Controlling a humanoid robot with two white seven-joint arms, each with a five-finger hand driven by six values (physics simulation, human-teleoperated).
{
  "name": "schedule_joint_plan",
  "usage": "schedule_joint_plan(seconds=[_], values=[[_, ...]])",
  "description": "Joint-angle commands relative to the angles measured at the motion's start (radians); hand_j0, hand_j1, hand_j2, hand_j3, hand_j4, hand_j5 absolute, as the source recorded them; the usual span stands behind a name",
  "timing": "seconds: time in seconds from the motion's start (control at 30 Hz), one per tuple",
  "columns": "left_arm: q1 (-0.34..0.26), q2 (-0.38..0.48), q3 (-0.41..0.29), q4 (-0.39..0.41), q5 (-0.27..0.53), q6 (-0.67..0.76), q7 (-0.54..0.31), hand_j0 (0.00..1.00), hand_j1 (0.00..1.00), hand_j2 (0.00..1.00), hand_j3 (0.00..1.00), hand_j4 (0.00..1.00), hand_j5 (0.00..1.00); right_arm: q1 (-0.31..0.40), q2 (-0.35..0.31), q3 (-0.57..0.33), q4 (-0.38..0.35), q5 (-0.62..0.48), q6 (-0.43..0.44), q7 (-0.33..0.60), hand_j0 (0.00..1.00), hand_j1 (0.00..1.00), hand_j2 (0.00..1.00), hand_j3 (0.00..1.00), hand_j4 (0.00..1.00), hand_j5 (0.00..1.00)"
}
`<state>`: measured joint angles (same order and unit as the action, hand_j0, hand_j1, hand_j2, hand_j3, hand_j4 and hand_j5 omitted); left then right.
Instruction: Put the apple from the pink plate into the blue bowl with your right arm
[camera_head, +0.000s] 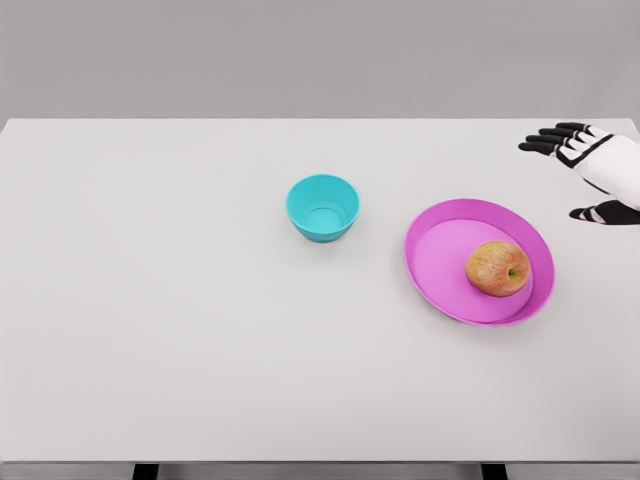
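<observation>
A red-yellow apple lies on the right part of the pink plate, right of the table's middle. The blue bowl stands upright and empty to the plate's left. My right hand hovers at the far right edge, above and to the right of the plate, apart from the apple. Its black-tipped fingers are spread and hold nothing. The left arm does not show.
The white table spans the whole view, with its front edge near the bottom and its back edge against a grey wall.
</observation>
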<state>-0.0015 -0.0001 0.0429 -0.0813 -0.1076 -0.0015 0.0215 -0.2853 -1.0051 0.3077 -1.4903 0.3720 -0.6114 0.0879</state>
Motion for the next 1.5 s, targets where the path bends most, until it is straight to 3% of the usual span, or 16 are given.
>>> schedule_joint_plan(seconds=[0.0, 0.17, 0.23, 0.27, 0.3, 0.33, 0.47, 0.53, 0.87, 1.07, 1.47], values=[[0.0, 0.0, 0.0, 0.0, 0.0, 0.0, 0.0, 1.0, 1.0, 1.0, 1.0, 1.0, 1.0, 0.0, -0.003, 0.002, -0.007, -0.007, 0.001, 0.0, 1.0, 1.0, 1.0, 1.0, 1.0, 1.0], [0.0, 0.0, 0.0, 0.0, 0.0, 0.0, 0.0, 1.0, 1.0, 1.0, 1.0, 1.0, 1.0, 0.018, -0.009, 0.004, -0.014, -0.008, 0.001, 0.0, 1.0, 1.0, 1.0, 1.0, 1.0, 1.0], [0.0, 0.0, 0.0, 0.0, 0.0, 0.0, 0.0, 1.0, 1.0, 1.0, 1.0, 1.0, 1.0, 0.041, -0.043, 0.004, -0.064, -0.005, 0.001, 0.035, 1.0, 1.0, 1.0, 1.0, 1.0, 1.0], [0.0, 0.0, 0.0, 0.0, -0.001, 0.0, 0.0, 1.0, 1.0, 1.0, 1.0, 1.0, 1.0, 0.04, -0.043, 0.002, -0.079, -0.005, 0.001, 0.077, 1.0, 1.0, 1.0, 1.0, 1.0, 1.0], [0.0, 0.0, 0.0, 0.0, 0.0, 0.0, 0.0, 1.0, 1.0, 1.0, 1.0, 1.0, 1.0, 0.04, -0.061, -0.01, -0.12, -0.007, 0.001, 0.209, 1.0, 1.0, 1.0, 1.0, 1.0, 1.0], [0.0, 0.0, 0.0, 0.0, 0.0, 0.0, 0.0, 1.0, 1.0, 1.0, 1.0, 1.0, 1.0, 0.04, -0.067, -0.021, -0.146, -0.008, 0.001, 0.269, 1.0, 1.0, 1.0, 1.0, 1.0, 1.0], [0.0, 0.0, 0.0, 0.0, 0.0, 0.0, 0.0, 1.0, 1.0, 1.0, 1.0, 1.0, 1.0, 0.035, -0.067, -0.041, -0.171, -0.114, 0.001, 0.473, 1.0, 1.0, 1.0, 1.0, 1.0, 1.0], [0.0, 0.0, 0.0, 0.0, 0.0, 0.0, 0.0, 1.0, 1.0, 1.0, 1.0, 1.0, 1.0, 0.026, -0.064, -0.047, -0.171, -0.116, 0.001, 0.516, 1.0, 1.0, 1.0, 1.0, 1.0, 1.0], [0.0, 0.0, 0.0, 0.0, 0.0, 0.0, 0.0, 1.0, 1.0, 1.0, 1.0, 1.0, 1.0, 0.017, -0.006, -0.012, -0.169, -0.113, 0.001, 0.523, 1.0, 1.0, 1.0, 1.0, 1.0, 1.0], [0.0, 0.0, 0.0, 0.0, 0.0, 0.0, 0.0, 1.0, 1.0, 1.0, 1.0, 1.0, 1.0, -0.081, 0.022, 0.076, -0.15, -0.11, 0.001, 0.523, 1.0, 1.0, 1.0, 1.0, 1.0, 1.0], [0.0, 0.0, 0.0, 0.0, 0.0, 0.0, 0.0, 1.0, 1.0, 1.0, 1.0, 1.0, 1.0, -0.089, 0.052, 0.134, -0.103, -0.102, 0.001, 0.523, 1.0, 1.0, 1.0, 1.0, 1.0, 1.0]])
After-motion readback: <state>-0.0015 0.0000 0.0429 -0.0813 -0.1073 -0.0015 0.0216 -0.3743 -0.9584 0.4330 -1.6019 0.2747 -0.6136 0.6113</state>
